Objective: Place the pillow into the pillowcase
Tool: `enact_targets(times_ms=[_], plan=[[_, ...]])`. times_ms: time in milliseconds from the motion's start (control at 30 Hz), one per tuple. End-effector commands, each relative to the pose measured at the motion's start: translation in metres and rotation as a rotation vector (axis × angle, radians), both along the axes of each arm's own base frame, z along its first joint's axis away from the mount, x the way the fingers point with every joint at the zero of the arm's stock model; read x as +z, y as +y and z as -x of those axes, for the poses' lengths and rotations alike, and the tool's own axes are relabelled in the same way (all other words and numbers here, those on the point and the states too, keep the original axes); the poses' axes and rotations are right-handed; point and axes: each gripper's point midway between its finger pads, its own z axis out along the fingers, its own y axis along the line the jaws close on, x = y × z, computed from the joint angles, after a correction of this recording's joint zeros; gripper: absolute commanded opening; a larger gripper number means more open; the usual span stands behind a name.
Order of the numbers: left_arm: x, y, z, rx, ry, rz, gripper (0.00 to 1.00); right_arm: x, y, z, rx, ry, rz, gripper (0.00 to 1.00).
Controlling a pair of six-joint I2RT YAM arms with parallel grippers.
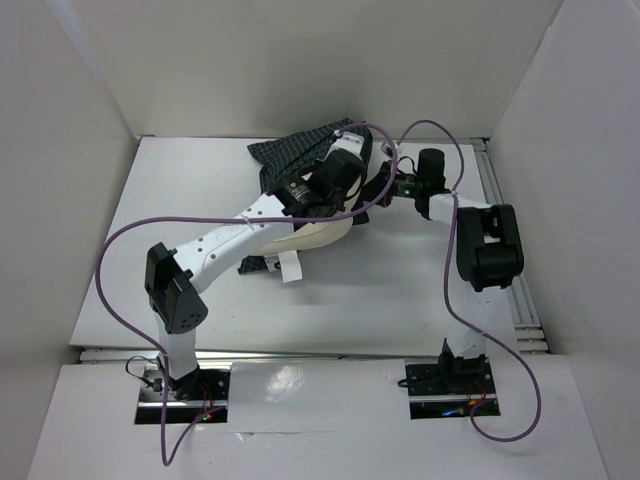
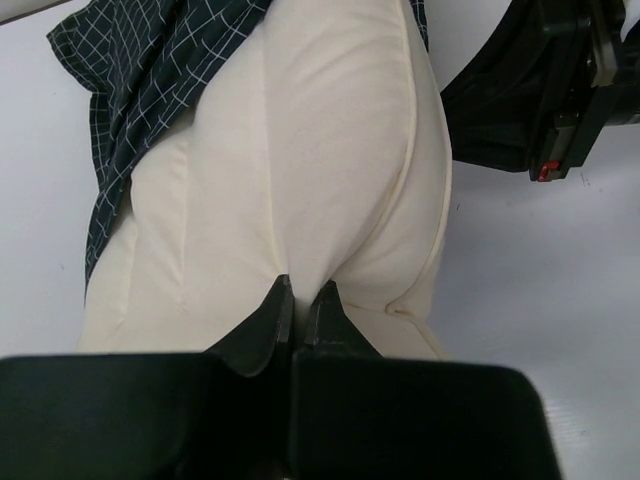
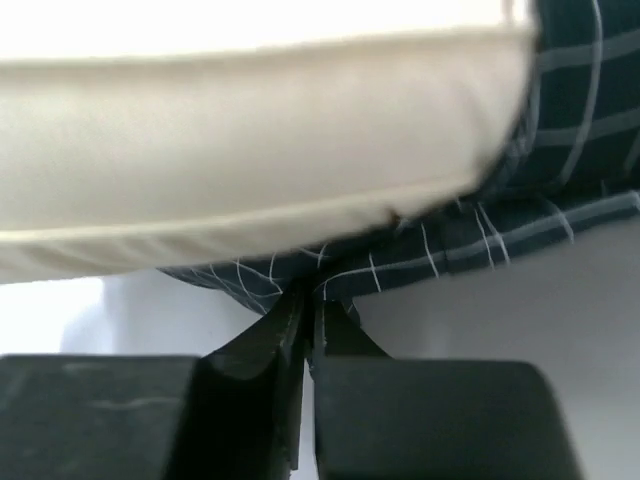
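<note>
Where the white table (image 1: 400, 290) fills the floor of a white-walled enclosure, the two arms meet over its far middle. The left arm (image 1: 230, 235) slants up from its base at the near left and lies across the cushion. The right arm (image 1: 485, 245) rises at the near right, folds at its dark elbow and reaches leftwards towards the same spot.

Between them lies the pillow (image 2: 300, 150), plump and cream. Its near end bulges out bare on the table while its far end goes into the pillowcase (image 2: 150, 70). This dark, fine-checked cloth is bunched around the pillow's far left side and spreads in a crumpled heap towards the back wall. In the right wrist view a strip of the checked cloth is held under the pillow's piped edge, off the table.

The left gripper (image 2: 300, 295) has its jaws pressed nearly together, nipping a small fold of the pillow's cream fabric near its middle. The right gripper (image 3: 308, 295) has its jaws closed to a thin slit, and the lower hem of the pillowcase is caught at their tips, just beneath the pillow.

A small white tag (image 1: 290, 268) sticks out from the pillow's near edge, lying flat on the table.
</note>
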Motion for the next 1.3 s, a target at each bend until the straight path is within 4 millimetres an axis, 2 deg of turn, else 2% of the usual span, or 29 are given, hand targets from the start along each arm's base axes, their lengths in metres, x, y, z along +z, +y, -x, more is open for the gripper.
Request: enact_targets(times_ms=[0,33,67,100,133,233,267,300,333,367,400,433,467,500,533,567,600,633,667,800,867,967,1000,1133,1267], plan=[[0.049,0.013,-0.005,0.016,-0.111,0.071,0.00,0.020,0.006,0.009,0.036,-0.026,-0.042,0.00],[0.042,0.006,-0.007,0.006,-0.097,0.082,0.00,0.035,0.005,0.013,0.016,-0.045,-0.043,0.00],[0.034,0.003,-0.009,-0.004,-0.074,0.092,0.00,0.030,0.008,0.027,0.012,0.001,-0.048,0.00],[0.029,-0.003,-0.012,-0.007,-0.068,0.103,0.00,0.031,0.006,0.032,-0.009,0.016,-0.041,0.00],[0.004,-0.010,-0.015,-0.020,-0.027,0.073,0.00,0.041,0.006,0.039,-0.045,0.039,-0.030,0.00],[-0.026,-0.039,-0.022,-0.061,0.035,0.112,0.00,0.029,0.000,0.066,-0.086,0.160,-0.008,0.00],[-0.044,-0.054,-0.031,-0.067,0.062,0.113,0.00,0.038,0.003,0.079,-0.077,0.148,-0.014,0.00],[-0.055,-0.062,-0.035,-0.072,0.078,0.118,0.00,0.024,0.002,0.093,-0.101,0.223,-0.022,0.00],[-0.065,-0.076,-0.031,-0.094,0.093,0.103,0.00,0.031,0.000,0.100,-0.120,0.219,-0.033,0.00],[-0.063,-0.085,-0.037,-0.086,0.088,0.124,0.00,0.027,-0.002,0.107,-0.137,0.244,-0.030,0.00],[-0.092,-0.096,-0.037,-0.100,0.128,0.093,0.00,0.013,0.001,0.124,-0.136,0.316,-0.036,0.00],[-0.102,-0.103,-0.037,-0.106,0.153,0.102,0.00,0.012,0.000,0.130,-0.136,0.313,-0.036,0.00],[-0.109,-0.108,-0.038,-0.119,0.167,0.105,0.00,0.017,0.005,0.146,-0.089,0.312,-0.046,0.00],[-0.124,-0.115,-0.039,-0.107,0.189,0.123,0.00,0.009,0.011,0.163,-0.068,0.353,-0.045,0.00],[-0.130,-0.118,-0.040,-0.115,0.197,0.125,0.00,0.009,0.015,0.172,-0.052,0.351,-0.043,0.00],[-0.136,-0.118,-0.040,-0.114,0.203,0.119,0.00,0.018,0.018,0.184,-0.041,0.326,-0.047,0.00],[-0.134,-0.120,-0.041,-0.099,0.203,0.147,0.00,0.014,0.027,0.201,-0.026,0.355,-0.043,0.00],[-0.141,-0.120,-0.041,-0.097,0.211,0.138,0.00,0.016,0.030,0.210,-0.016,0.349,-0.040,0.00],[-0.141,-0.121,-0.040,-0.089,0.214,0.148,0.00,0.024,0.030,0.221,-0.027,0.335,-0.032,0.00],[-0.139,-0.119,-0.052,-0.028,0.191,0.191,0.00,0.026,0.029,0.256,-0.035,0.345,-0.017,0.00],[-0.142,-0.124,-0.055,-0.013,0.193,0.215,0.00,0.032,0.025,0.260,-0.060,0.333,-0.024,0.00],[-0.144,-0.130,-0.053,-0.011,0.213,0.248,0.00,0.026,0.026,0.266,-0.051,0.351,-0.017,0.00],[-0.152,-0.128,-0.049,-0.010,0.233,0.245,0.00,0.021,0.025,0.266,-0.050,0.364,-0.005,0.00],[-0.149,-0.126,-0.047,-0.005,0.228,0.264,0.00,0.012,0.033,0.279,0.038,0.388,0.002,0.00],[-0.145,-0.131,-0.044,-0.016,0.224,0.270,0.00,0.003,0.034,0.279,0.023,0.390,0.027,0.00]])
